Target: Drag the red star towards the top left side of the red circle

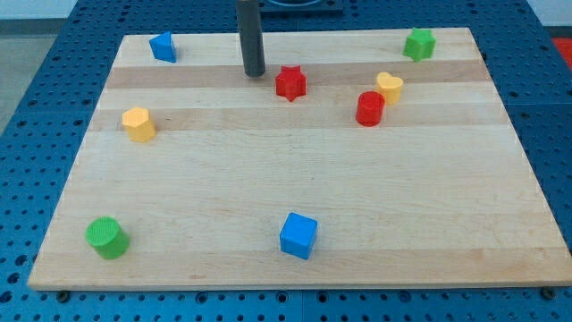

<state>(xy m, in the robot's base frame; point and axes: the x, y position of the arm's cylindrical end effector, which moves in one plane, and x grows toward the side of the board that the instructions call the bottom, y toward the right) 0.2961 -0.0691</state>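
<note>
- My tip (255, 72) rests on the table (268, 188); the arm carries no jaws, only a rod, so nothing opens, closes or grips.
- The red star (290, 83) lies just to the view's right of my tip, apart from it.
- The red circle (370, 108) stands further right and slightly lower, with a yellow heart (390, 87) just beside it.
- Judged step: the approach looks done and the push not yet begun; next, press rightward against the star's left side, stopping short of the circle.
- No writing or brand is readable.

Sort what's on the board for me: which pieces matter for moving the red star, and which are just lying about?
In the job:
red star block
red circle block
my tip, just off the star toward the view's left, apart from it

Lying about:
yellow heart block, beside the circle
yellow block
green circle block
green block
blue cube
blue block
</note>
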